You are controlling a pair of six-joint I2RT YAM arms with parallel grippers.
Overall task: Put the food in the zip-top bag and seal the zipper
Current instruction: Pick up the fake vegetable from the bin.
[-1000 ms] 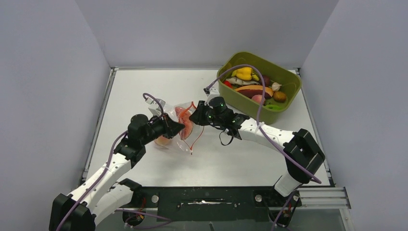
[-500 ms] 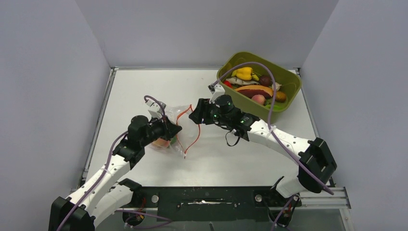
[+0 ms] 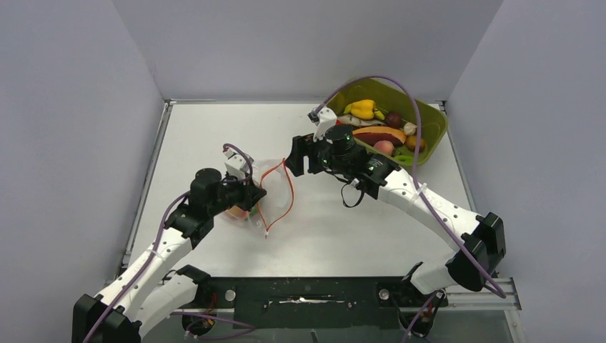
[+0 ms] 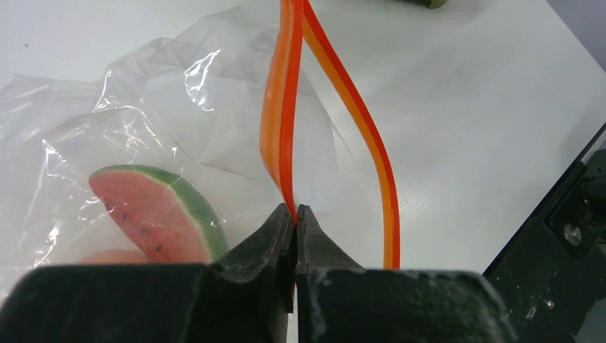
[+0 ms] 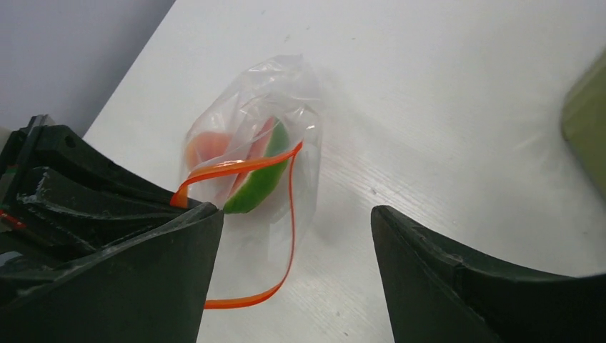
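Observation:
The clear zip-top bag [image 3: 263, 170] lies left of centre on the white table, its mouth gaping. My left gripper [image 3: 254, 194] [image 4: 295, 211] is shut on one lip of the red-orange zipper [image 4: 282, 107]; the other lip [image 4: 371, 143] bows away to the right. Inside the bag rest a watermelon slice [image 4: 161, 221] [image 5: 261, 182] and a peach-coloured piece [image 5: 207, 146]. My right gripper [image 3: 299, 156] [image 5: 294, 211] hovers open and empty above and to the right of the bag's mouth. More food, including a yellow pepper [image 3: 361, 108] and a peach [image 3: 384, 147], sits in the tub.
An olive-green tub [image 3: 432, 143] of toy food stands at the back right, partly behind my right arm. Grey walls close the table on three sides. A black rail [image 3: 307, 293] runs along the near edge.
My right gripper has opened and drawn back up and to the right, away from the bag's mouth. The watermelon slice now lies inside the bag. The left gripper kept its hold on the zipper.

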